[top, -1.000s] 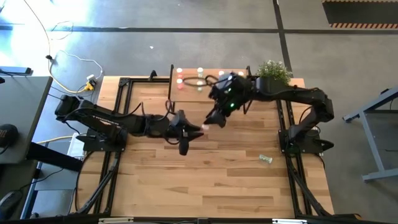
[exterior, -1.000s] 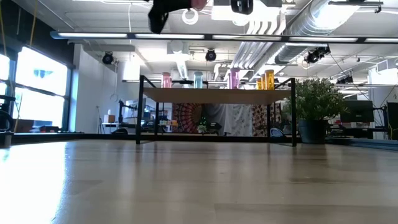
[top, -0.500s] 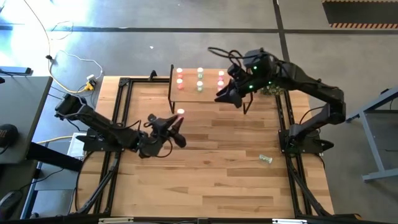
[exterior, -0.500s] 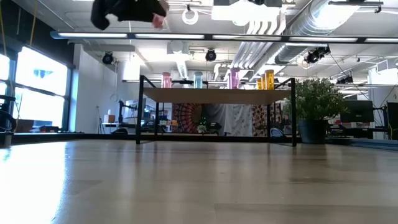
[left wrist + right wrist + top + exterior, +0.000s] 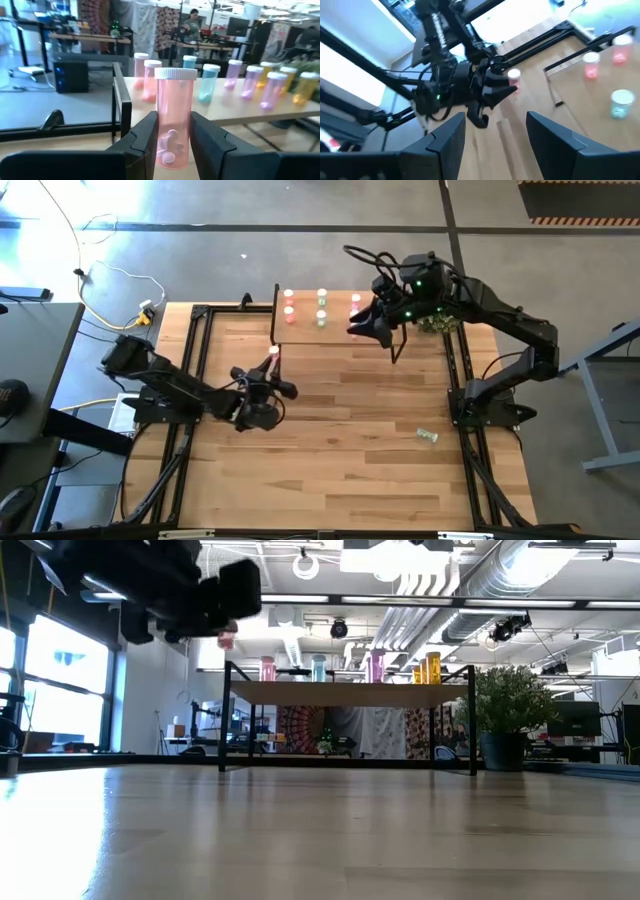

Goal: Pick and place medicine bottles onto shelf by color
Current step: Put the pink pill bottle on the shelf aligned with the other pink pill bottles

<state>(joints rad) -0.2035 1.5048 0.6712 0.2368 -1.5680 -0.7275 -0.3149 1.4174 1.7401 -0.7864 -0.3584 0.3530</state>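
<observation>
Item: pink medicine bottle (image 5: 174,117), translucent cylinder, ribbed white cap, pale pills at its base. Held upright, clamped between the dark fingers of the left gripper (image 5: 273,366).

Change: over the last second the left arm has drawn back from table centre and turned the bottle toward the shelf (image 5: 303,334), which lies at its 1 o'clock; delivery to the pink group looks imminent.

Right gripper (image 5: 372,330): jaws spread, empty, withdrawn over the shelf's 3 o'clock end.

Shelf: light-wood board, thin black legs, bottles in rows. One bottle (image 5: 428,436) lies loose at 4 o'clock.
</observation>
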